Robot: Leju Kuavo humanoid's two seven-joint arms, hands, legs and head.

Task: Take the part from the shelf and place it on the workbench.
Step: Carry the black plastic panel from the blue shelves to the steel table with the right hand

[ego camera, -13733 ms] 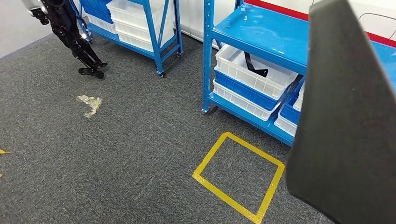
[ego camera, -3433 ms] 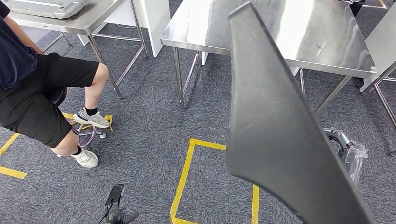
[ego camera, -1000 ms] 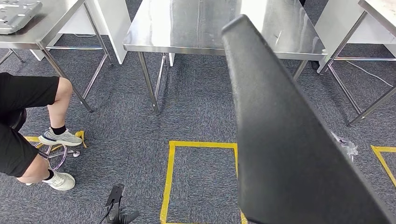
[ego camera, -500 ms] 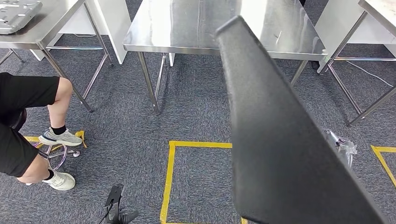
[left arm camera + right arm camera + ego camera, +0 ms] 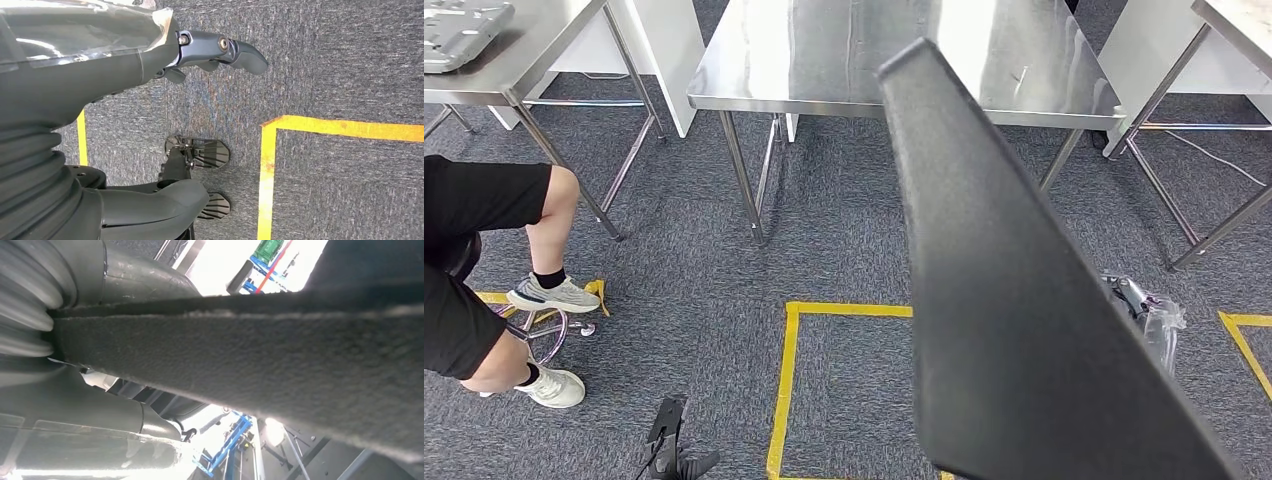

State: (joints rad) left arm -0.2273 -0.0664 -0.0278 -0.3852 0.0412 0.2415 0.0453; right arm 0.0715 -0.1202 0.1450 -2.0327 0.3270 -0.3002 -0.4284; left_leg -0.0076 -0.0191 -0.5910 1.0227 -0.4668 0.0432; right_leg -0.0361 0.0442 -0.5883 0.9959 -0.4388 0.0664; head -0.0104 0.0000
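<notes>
The workbench [image 5: 824, 60] is faced across the carpet, so the carry step looks nearly done. The big dark part [image 5: 1024, 300] is held up in front, its tip over the bench's near edge. It's gripped by the right hand [image 5: 90, 405], probably by the thumb and fingers, though they're mostly hidden. The left hand [image 5: 200, 55] is seen hanging slack and empty over the carpet. Next, the part needs lowering flat onto the steel.

That big black part [image 5: 1024, 300] runs off the bottom edge and blocks the middle of the workbench's [image 5: 824, 60] front edge; the right hand's [image 5: 75, 405] fingers are hidden behind it.
</notes>
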